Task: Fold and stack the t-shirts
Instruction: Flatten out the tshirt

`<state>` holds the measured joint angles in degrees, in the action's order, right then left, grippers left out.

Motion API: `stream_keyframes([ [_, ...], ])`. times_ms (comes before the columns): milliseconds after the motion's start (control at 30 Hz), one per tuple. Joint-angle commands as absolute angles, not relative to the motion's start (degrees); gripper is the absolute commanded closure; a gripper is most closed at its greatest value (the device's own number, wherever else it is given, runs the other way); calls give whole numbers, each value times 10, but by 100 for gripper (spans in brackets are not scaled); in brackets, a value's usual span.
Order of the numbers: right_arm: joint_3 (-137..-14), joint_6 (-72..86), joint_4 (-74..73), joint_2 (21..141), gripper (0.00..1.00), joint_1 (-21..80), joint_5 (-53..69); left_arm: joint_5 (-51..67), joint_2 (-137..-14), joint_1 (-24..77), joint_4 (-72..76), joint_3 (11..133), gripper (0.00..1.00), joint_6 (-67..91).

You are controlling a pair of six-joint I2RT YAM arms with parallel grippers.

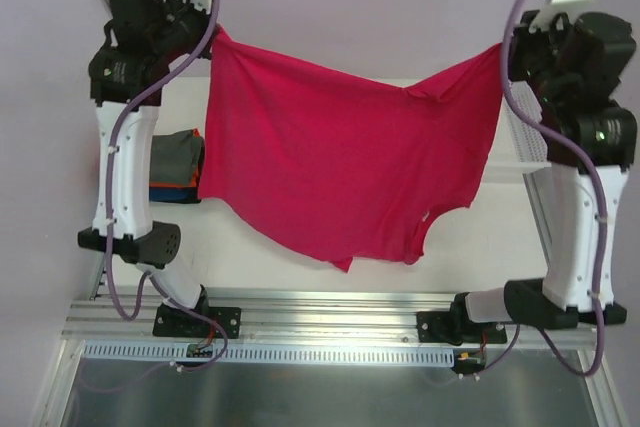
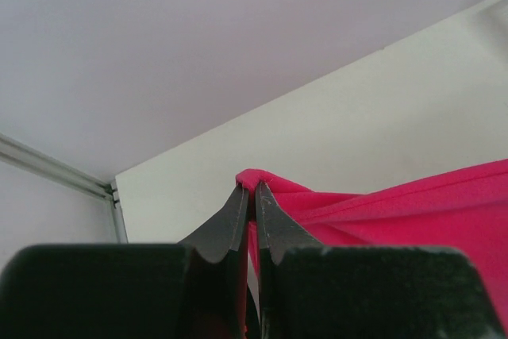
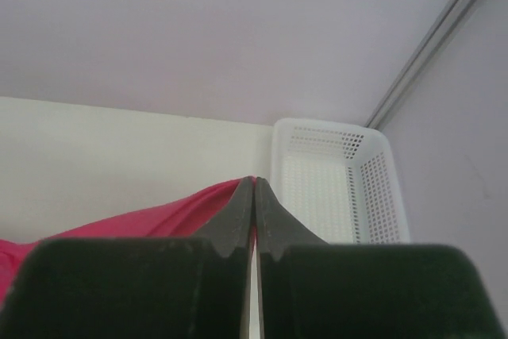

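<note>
The magenta-red t-shirt (image 1: 340, 162) hangs spread in the air between both arms, above the table. My left gripper (image 1: 214, 31) is shut on its upper left corner; the left wrist view shows the pinched cloth (image 2: 262, 182) at my fingertips (image 2: 255, 188). My right gripper (image 1: 503, 49) is shut on the upper right corner; the right wrist view shows the red cloth (image 3: 159, 216) running left from the closed tips (image 3: 254, 182). The neck opening with a small white label (image 1: 428, 217) hangs at the lower right. A stack of folded shirts (image 1: 178, 165), grey on top, orange and blue below, lies at the left.
A white plastic lattice basket (image 3: 333, 180) (image 1: 520, 152) stands at the far right of the table, behind the right arm. The arm bases are bolted to the aluminium rail (image 1: 330, 307) at the near edge.
</note>
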<state>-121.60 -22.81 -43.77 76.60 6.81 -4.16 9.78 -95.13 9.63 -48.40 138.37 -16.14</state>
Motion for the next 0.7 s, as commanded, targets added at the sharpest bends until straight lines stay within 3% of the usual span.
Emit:
stream_keyframes([
  [0,-1277,-247,-383,832,99,63,-62,95,-988,89,-449,1426,100,-177],
  [133,-1310,-234,-386,869,99,63,-49,108,-1030,92,-443,1457,100,-174],
  [333,-1287,-221,-388,820,99,63,-39,94,-1006,155,-438,1463,100,-196],
  [667,-1127,-217,-502,572,99,61,-40,45,-821,210,-441,1275,100,-213],
])
